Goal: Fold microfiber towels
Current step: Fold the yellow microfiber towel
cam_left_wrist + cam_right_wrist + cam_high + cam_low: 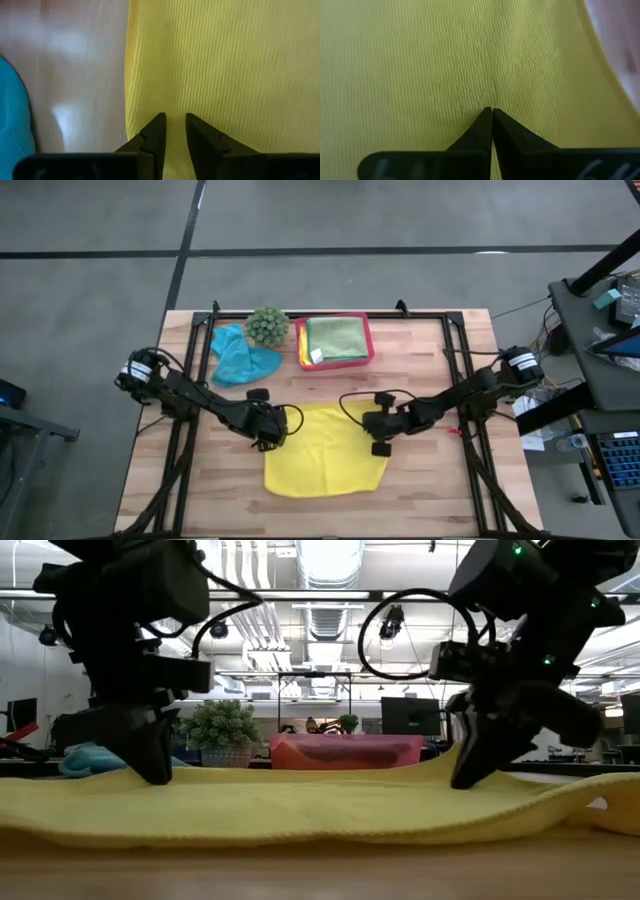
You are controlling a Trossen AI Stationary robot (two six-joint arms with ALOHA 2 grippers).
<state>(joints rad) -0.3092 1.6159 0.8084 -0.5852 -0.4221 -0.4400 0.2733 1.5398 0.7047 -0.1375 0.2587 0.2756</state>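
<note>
A yellow microfiber towel (325,452) lies spread on the wooden table, nearer its front edge. My left gripper (268,436) stands on the towel's far left corner, its fingers almost together with yellow cloth between them (175,117). At the far right corner my right gripper (377,432) has its fingertips closed together (492,110). A teal towel (240,356) lies crumpled at the back left. A green towel (336,334) lies in the pink tray (368,350), on top of a yellow one. My left gripper pinches a narrow strip of the yellow towel (175,131) between its two fingers, just inside the towel's left edge (131,100). The fingers slant down from above. The towel lies flat on the table around them. My right gripper's closed fingertips (485,120) meet on the towel near its far right corner, slanting down from above. The cloth puckers right at the tips (470,102). In the low view the towel's edge rises slightly beside the fingers (450,758); the rest lies on the table.
A round spiky green plant (267,325) stands at the back between the teal towel and the pink tray. Black frame rails (185,430) run along both table sides. Bare wood shows in front of the yellow towel and to either side of it.
</note>
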